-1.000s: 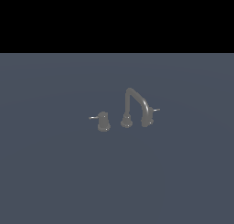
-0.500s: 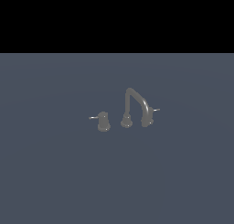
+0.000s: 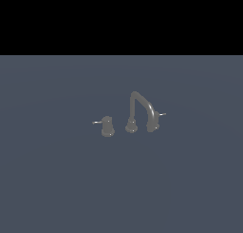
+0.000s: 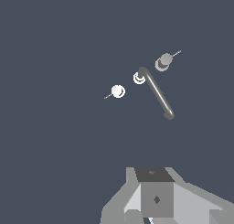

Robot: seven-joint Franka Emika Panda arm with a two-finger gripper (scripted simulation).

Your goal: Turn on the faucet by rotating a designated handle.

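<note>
In the exterior view, the faucet [image 3: 134, 114] stands on a plain dark grey-blue floor [image 3: 57, 189], near the middle of the visible surface. Its arched spout [image 3: 142, 106] rises from a round base [image 3: 131, 127] and curves down toward the exterior view's right, where its tip overlaps the handle [image 3: 155, 119], a small grey knob with a thin pale lever pointing to the exterior view's right. A twin knob [image 3: 107, 126] stands apart on the exterior view's left, its lever pointing left. No arm shows here.

In the wrist view, the faucet [image 4: 155, 88] is seen from above, well apart from the gripper [image 4: 153, 205]. The spout [image 4: 157, 93] runs from its base [image 4: 139, 78]; the two knobs [image 4: 163, 61] [image 4: 118, 91] sit on either side. Only the gripper's grey body shows, so whether its jaws are open or closed cannot be told.
</note>
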